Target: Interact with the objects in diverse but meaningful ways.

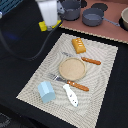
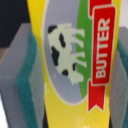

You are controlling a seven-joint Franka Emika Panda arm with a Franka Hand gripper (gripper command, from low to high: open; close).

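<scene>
Butter block [image 2: 75, 60] between tool [image 1: 50, 22] pads.

A dark, nearly black tabletop [image 1: 10, 75] spreads under and around the pincer [image 1: 50, 25]. Nearer the camera than the pincer, and toward the exterior view's right of it, 1 beige woven mat [image 1: 35, 80] lies askew on that surface. To the exterior view's right of the pincer, a reddish-brown board [image 1: 107, 31] borders the mat's far edge. The light is soft and even, casting only faint shadows on the mat.
</scene>
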